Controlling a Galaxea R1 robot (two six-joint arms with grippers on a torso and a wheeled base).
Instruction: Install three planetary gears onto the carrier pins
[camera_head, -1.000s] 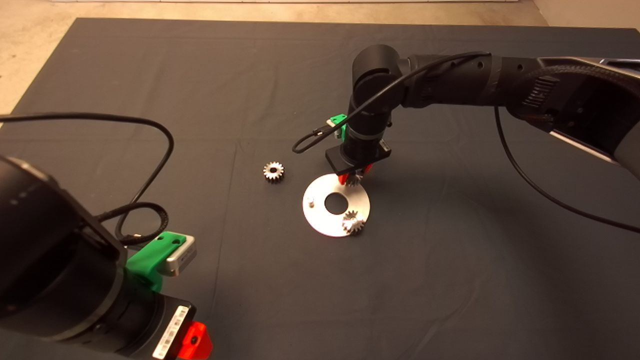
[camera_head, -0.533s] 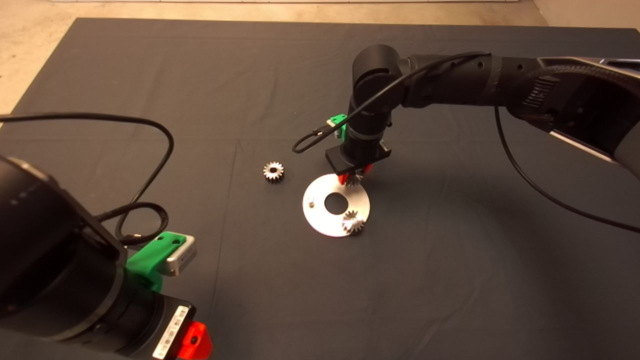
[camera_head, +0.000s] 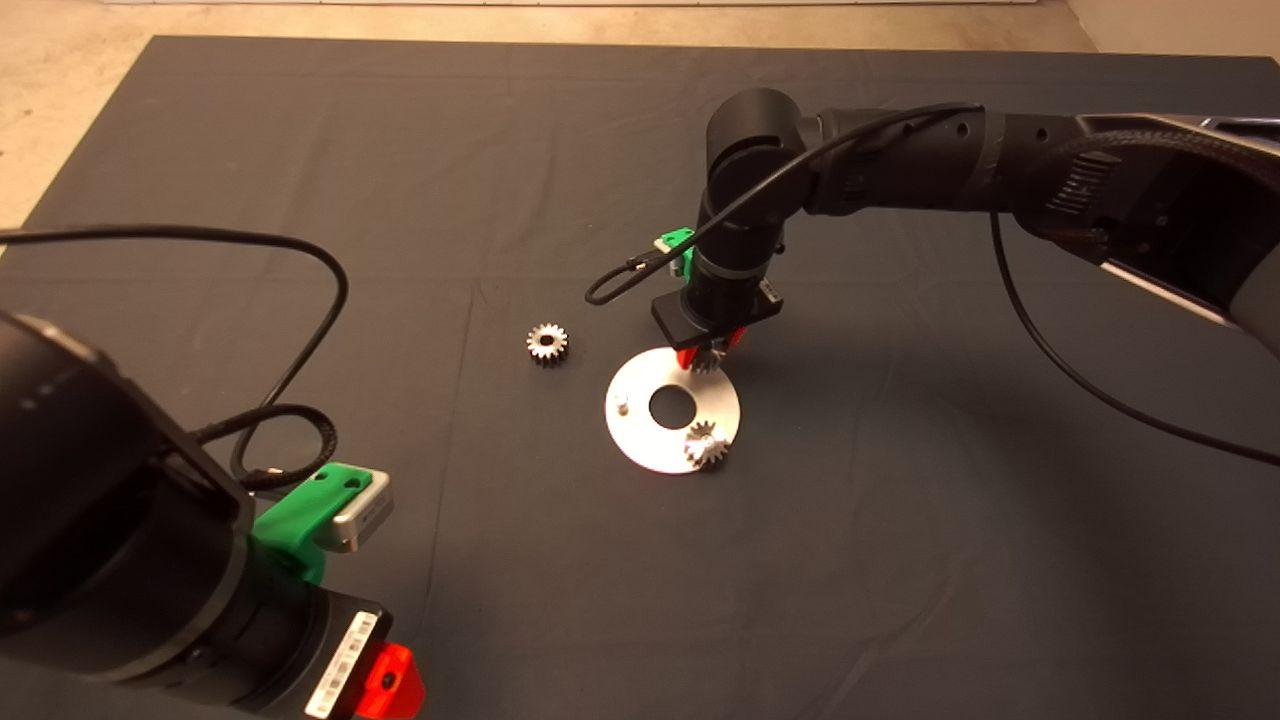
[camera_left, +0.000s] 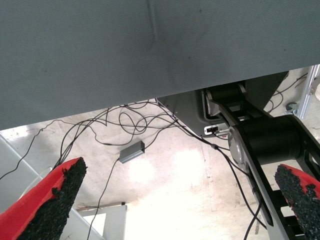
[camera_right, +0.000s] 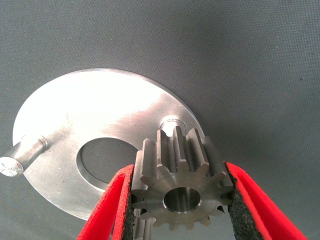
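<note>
Head view: the right hand (camera_head: 709, 352), black-bodied with two red fingers, hangs from its black arm over the far rim of the flat silvery-white round metal disc (camera_head: 650, 440) on the dark mat (camera_head: 900, 560) that covers the desk; a small dark-silver toothed metal gear (camera_head: 709, 358) sits between its fingers, clamped; a second gear of the same kind (camera_head: 705, 445) rests on the disc's near right edge, across the central hole from the hand; a third gear (camera_head: 547, 343) lies flat on the mat, off the disc and well to the left of the hand; one short silver stud (camera_head: 621, 404) stands bare on the disc's left side; the left hand (camera_head: 385, 680) waits at the lower left edge, and a white label with a barcode shows on its wrist, the print too small to read.

Left wrist view: the left hand's two red fingers (camera_left: 52, 200) stand wide apart with nothing between them; beyond the mat's edge lie pale floor, loose black cables and a small grey box (camera_left: 132, 151).

Right wrist view: the black pads (camera_right: 239, 202) press both flanks of the held gear (camera_right: 182, 187), its bore open; just past it a low round stud (camera_right: 172, 123) shows on the disc (camera_right: 100, 110); the bare stud (camera_right: 22, 156) stands across the central hole.
</note>
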